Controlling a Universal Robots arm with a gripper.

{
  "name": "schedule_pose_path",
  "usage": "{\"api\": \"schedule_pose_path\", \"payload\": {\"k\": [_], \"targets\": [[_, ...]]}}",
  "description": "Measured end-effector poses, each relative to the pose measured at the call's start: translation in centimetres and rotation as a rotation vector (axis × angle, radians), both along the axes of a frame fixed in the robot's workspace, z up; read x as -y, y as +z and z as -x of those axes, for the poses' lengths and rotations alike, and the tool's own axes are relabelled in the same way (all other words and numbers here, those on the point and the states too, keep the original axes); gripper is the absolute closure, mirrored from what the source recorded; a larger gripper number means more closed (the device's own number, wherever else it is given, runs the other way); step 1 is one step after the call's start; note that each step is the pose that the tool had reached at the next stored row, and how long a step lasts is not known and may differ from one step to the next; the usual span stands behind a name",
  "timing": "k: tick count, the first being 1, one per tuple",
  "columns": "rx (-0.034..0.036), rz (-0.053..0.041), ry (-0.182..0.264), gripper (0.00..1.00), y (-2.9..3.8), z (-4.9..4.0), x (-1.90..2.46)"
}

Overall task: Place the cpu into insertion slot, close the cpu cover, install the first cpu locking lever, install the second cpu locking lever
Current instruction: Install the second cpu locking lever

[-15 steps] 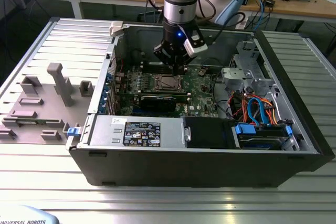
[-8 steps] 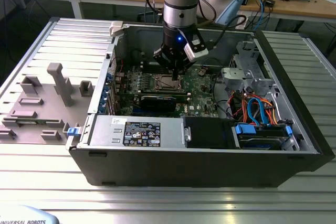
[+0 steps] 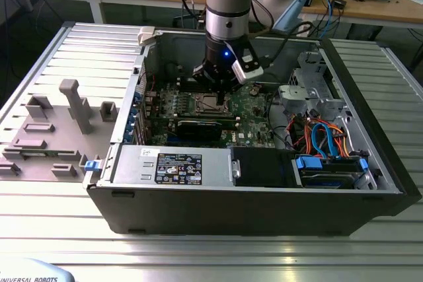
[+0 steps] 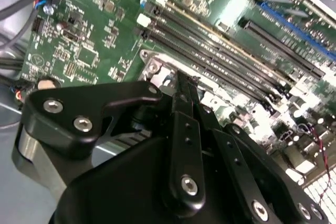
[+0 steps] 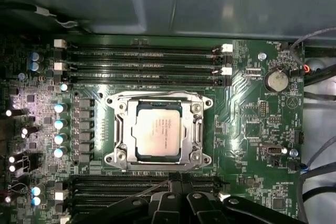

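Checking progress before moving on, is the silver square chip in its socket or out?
In: the silver square chip lies flat inside the metal-rimmed socket.

Ribbed metal table (image 3: 218,255) under open computer case (image 3: 251,209), grey fixture (image 3: 59,130) beside.

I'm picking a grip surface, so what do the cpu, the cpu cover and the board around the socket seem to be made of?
The cpu looks like dull, matte silver metal on top, giving only a soft sheen. The cpu cover around it seems to be thin bright metal, probably steel, with sharper glints. The circuit board looks like green lacquered laminate, slightly glossy.
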State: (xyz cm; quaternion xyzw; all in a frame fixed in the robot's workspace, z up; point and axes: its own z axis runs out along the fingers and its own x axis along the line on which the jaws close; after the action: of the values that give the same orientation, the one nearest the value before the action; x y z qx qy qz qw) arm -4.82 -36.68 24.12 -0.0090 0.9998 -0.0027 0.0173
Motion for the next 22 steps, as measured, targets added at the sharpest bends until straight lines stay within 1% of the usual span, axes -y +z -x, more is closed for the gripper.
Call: {"api": "schedule_pose_path", "payload": {"k": [2, 3, 4, 6, 7, 11, 13, 15, 16, 18, 22], "targets": [[-0.0029, -0.0243, 0.0, 0.89, 0.0, 0.0, 0.2], [-0.0037, -0.0273, 0.0, 0.89, 0.0, 0.0, 0.33], [-0.004, -0.0293, 0.0, 0.89, 0.0, 0.0, 0.64], [-0.0041, -0.0299, 0.0, 0.89, 0.0, 0.0, 1.25], [-0.0046, -0.03, 0.003, 0.89, -0.05, 0.03, 1.37], [-0.0131, -0.0299, 0.037, 0.89, -0.22, 0.06, 1.43], [-0.0152, -0.033, 0.038, 0.89, -0.28, 0.05, 1.46], [-0.0158, -0.0361, 0.037, 0.89, -0.31, 0.13, 1.51], [-0.0159, -0.0395, 0.037, 0.89, -0.36, 0.32, 1.55], [-0.0168, -0.0482, 0.037, 0.89, -0.52, 0.99, 1.66], [-0.0178, -0.0567, 0.037, 0.89, -0.69, 1.74, 1.77]]}}
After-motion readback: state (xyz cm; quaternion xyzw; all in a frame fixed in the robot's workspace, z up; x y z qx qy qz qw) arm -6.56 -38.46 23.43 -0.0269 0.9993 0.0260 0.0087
